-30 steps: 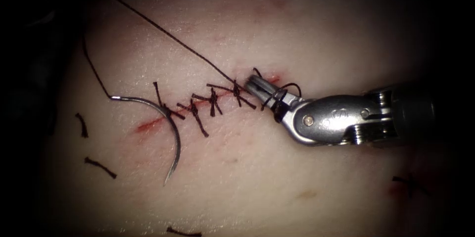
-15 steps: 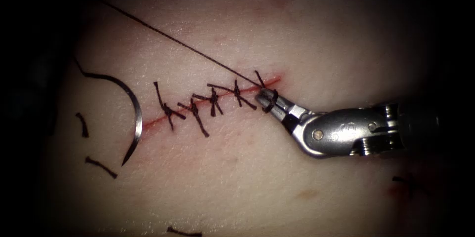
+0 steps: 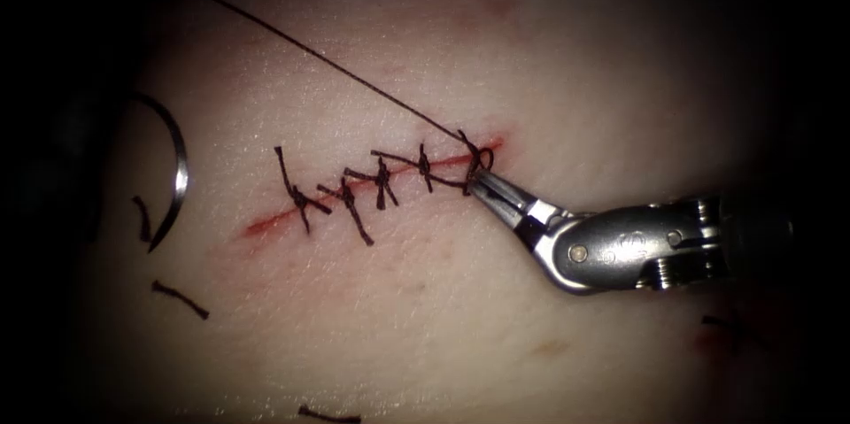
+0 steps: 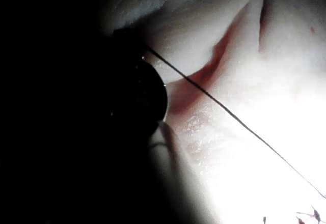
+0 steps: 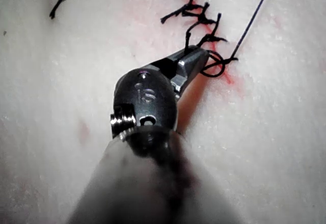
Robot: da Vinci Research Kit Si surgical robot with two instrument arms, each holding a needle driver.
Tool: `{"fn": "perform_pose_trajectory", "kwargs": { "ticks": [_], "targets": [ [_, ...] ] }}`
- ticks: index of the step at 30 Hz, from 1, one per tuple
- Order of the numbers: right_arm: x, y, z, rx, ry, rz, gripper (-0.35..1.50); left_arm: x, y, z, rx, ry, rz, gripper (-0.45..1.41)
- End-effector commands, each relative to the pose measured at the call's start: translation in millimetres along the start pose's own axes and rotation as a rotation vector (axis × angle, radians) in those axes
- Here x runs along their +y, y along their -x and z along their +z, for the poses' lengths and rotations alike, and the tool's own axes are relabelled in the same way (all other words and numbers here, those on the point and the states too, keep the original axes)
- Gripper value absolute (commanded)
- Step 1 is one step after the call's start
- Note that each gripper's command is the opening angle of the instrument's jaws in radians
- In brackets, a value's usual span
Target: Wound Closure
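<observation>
The tissue [image 3: 496,52] has a slanted cut [image 3: 266,225] crossed by several tied stitches [image 3: 381,181]. My right tool [image 3: 479,179] comes in from the right, its jaws shut on a short thread end beside a small loop [image 3: 481,157] at the cut's right end; its tip [image 5: 204,57] is seen in the right wrist view too. A taut thread [image 3: 328,73] runs from that loop up to the far left. The curved needle [image 3: 180,172] lies free on the tissue left of the cut, held by neither tool. A dark part of my left tool [image 4: 147,96] has the taut thread [image 4: 229,114] leaving it.
Cut ends of thread lie on the tissue at the left [image 3: 142,219], lower left [image 3: 180,298], bottom [image 3: 328,413] and lower right [image 3: 730,325]. Red fluid marks the cut line and a patch at its right end [image 5: 224,76].
The thread loops slid off my right tool's jaws and drew down to a small loop at the cut's right end. The needle was dragged leftwards, off the cut's left end.
</observation>
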Motion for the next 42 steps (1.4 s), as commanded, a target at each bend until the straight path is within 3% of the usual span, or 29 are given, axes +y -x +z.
{"fn": "perform_pose_trajectory", "kwargs": {
  "ticks": [1, 8, 17, 31, 42],
  "targets": [
    [-0.6, 0.4, -0.1, -0.001, 0.001, 0.003, -0.35, -0.1, 0.2, 0.8, -0.001, 0.009, -0.006, -0.45],
    [-0.3, 0.8, -1.4, -0.004, 0.011, 0.0, -0.35, -2.4, -1.2, 0.9, 0.049, 0.069, -0.148, -0.45],
    [-1.5, 1.4, -2.1, 0.002, 0.015, 0.016, -0.35, -6.6, -3.7, 0.7, 0.115, 0.048, -0.312, -0.45],
    [-4.7, 2.2, -3.5, 0.029, 0.029, 0.045, -0.35, -11.2, -6.4, 0.9, 0.133, 0.024, -0.389, -0.45],
    [-4.5, 3.5, -3.1, 0.025, 0.036, 0.055, -0.35, -17.2, -10.2, -0.1, 0.146, 0.018, -0.483, -0.45]
  ]
}}
